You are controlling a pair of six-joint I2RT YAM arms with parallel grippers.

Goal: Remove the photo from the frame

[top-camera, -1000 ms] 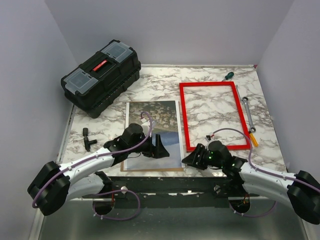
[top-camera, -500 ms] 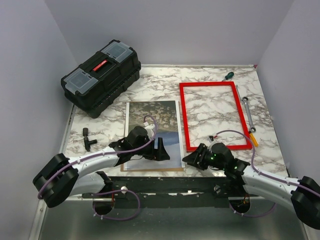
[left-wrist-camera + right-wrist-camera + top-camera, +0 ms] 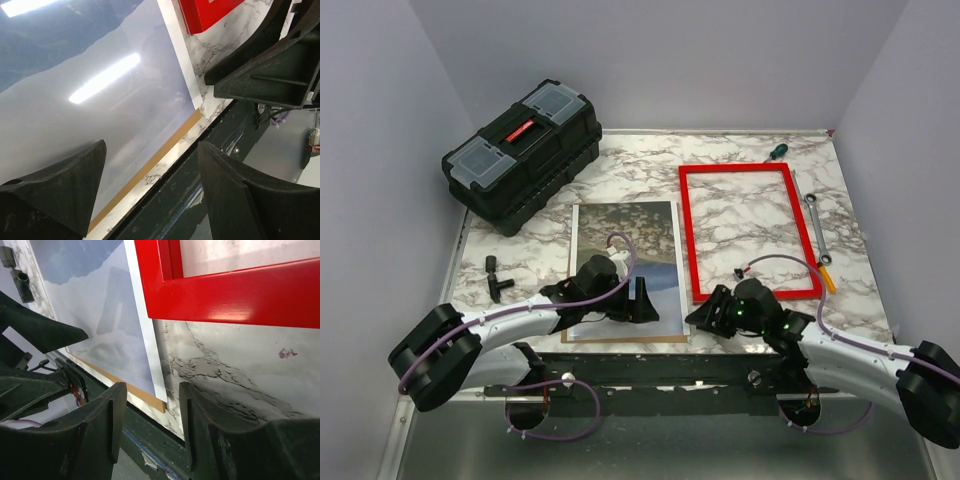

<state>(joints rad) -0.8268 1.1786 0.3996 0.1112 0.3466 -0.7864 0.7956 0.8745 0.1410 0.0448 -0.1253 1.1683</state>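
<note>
On the marble table [image 3: 620, 170], the left gripper [image 3: 642, 300] has been drawn toward 6 o'clock, to the near right corner of the photo [image 3: 625, 225]; its jaws are spread, empty, straddling the near edge. At its 3 o'clock the right gripper [image 3: 710, 315] is held low, part-open, empty. The photo lies on the backing board [image 3: 172, 143], with the frame [image 3: 732, 168] apart at 3 o'clock: removal is judged not yet done.

I see a black toolbox [image 3: 522, 155] at the far left of the marble table [image 3: 640, 170]. A green-handled screwdriver [image 3: 777, 151] and a wrench [image 3: 817, 226] lie along the right side. Two small black parts [image 3: 498, 279] sit at the left edge.
</note>
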